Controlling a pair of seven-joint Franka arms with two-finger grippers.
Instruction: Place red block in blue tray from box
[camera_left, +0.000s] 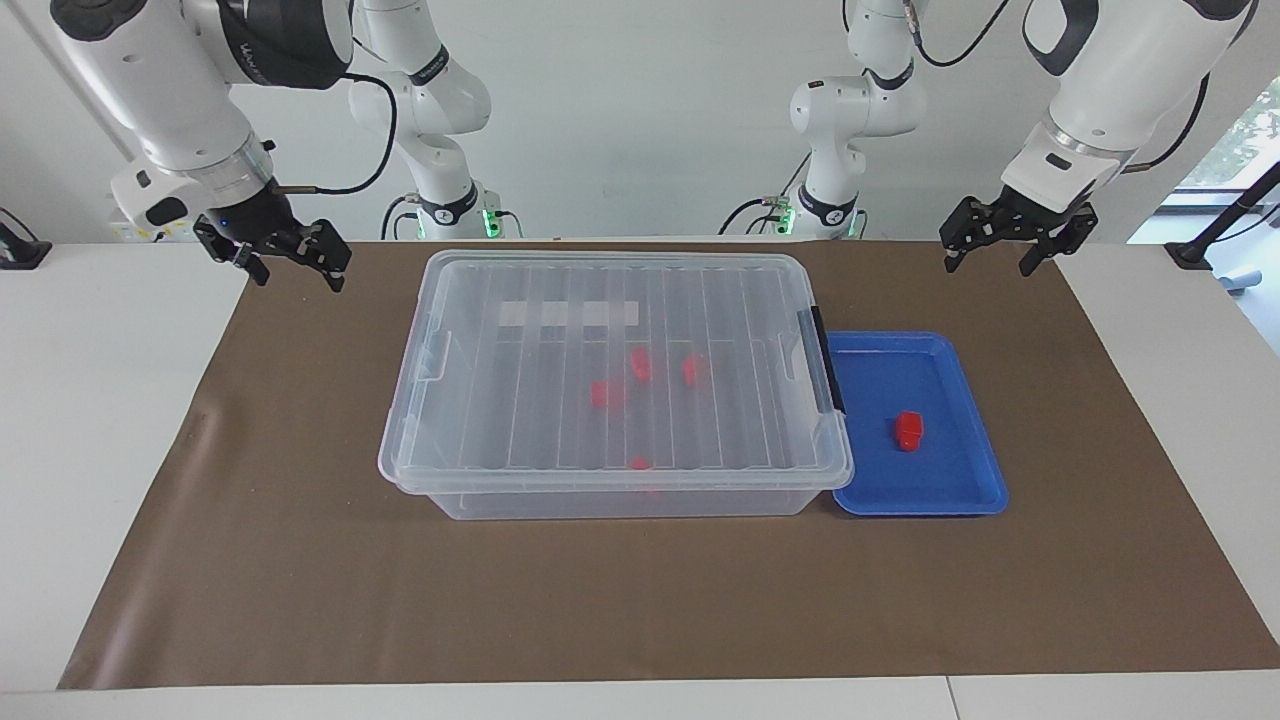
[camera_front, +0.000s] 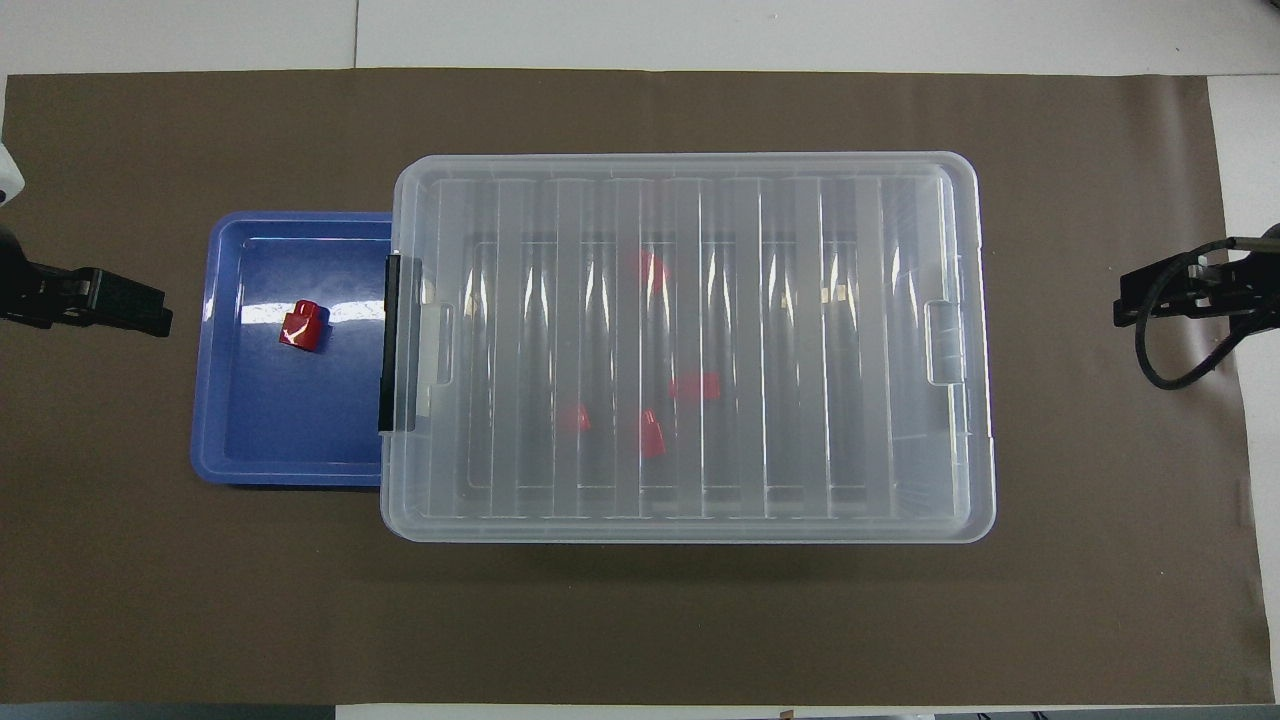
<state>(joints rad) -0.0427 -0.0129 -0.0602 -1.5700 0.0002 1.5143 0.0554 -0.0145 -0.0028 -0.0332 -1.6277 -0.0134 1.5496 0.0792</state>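
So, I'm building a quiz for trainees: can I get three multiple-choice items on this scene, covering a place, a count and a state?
1. Where is the lone small red block?
A in the shallow blue plastic tray
B on the brown mat
C on the lid

2. How many red blocks show inside the large clear plastic box?
A two
B four
C six

3. The box's ribbed clear lid is:
A off
B propped open
C on

Key: 1 A, it rests on the tray floor; 2 B, four red shapes show through the lid; 3 C, the lid covers the box.
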